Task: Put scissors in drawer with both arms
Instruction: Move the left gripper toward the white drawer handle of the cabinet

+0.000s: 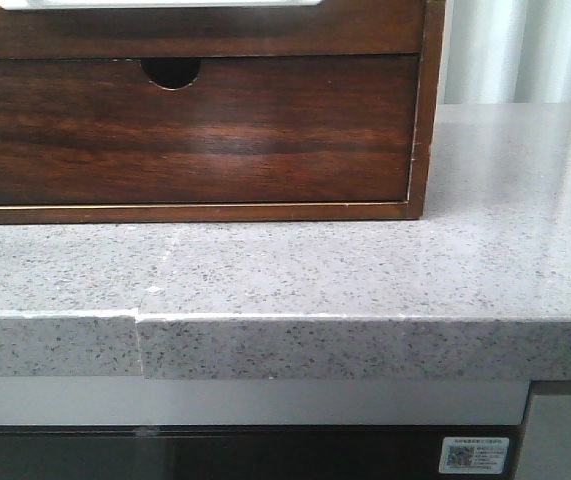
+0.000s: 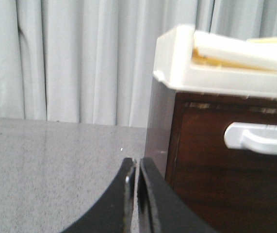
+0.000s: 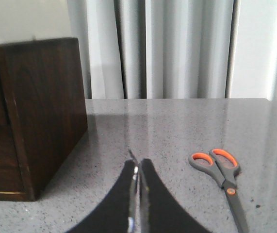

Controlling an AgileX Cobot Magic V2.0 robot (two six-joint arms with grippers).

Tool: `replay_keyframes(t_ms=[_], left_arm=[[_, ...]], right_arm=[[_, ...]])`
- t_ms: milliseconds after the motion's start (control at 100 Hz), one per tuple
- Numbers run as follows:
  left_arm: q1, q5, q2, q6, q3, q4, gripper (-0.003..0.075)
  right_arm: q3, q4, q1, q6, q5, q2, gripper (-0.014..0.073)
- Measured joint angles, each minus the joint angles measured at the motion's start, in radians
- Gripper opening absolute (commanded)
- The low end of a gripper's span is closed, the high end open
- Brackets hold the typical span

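The scissors (image 3: 223,177), grey with orange-lined handles, lie flat on the grey counter in the right wrist view, blades toward the camera. My right gripper (image 3: 138,164) is shut and holds nothing, low over the counter between the scissors and the cabinet's side (image 3: 41,111). The drawer (image 1: 205,28) is the upper dark red-brown front, closed, with a white area at the front view's top edge. In the left wrist view the drawer (image 2: 211,160) shows with a white handle (image 2: 259,138). My left gripper (image 2: 136,162) is shut and empty by the cabinet's left corner. Neither gripper shows in the front view.
A lower drawer front with a half-round notch (image 1: 185,130) sits below it, closed. A white tray (image 2: 216,63) rests on the cabinet's top. The speckled counter (image 1: 365,270) has a front edge with a seam. Pale curtains (image 3: 177,48) hang behind.
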Motion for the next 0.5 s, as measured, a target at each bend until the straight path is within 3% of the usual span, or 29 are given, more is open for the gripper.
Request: replay_keyframes(t_ms=[280,500], left_arm=[[0.000,0.247,0.263,0.005,-0.260,-0.002,-0.0020],[0.000,0.287,0.394,0.021,-0.295,-0.002,-0.0020]], right_arm=[[-0.278,-0.038,0.000,0.000,0.253,0.257,-0.0069],[-0.345,-0.044,0.000,0.000,0.324,0.417,-0.0069]])
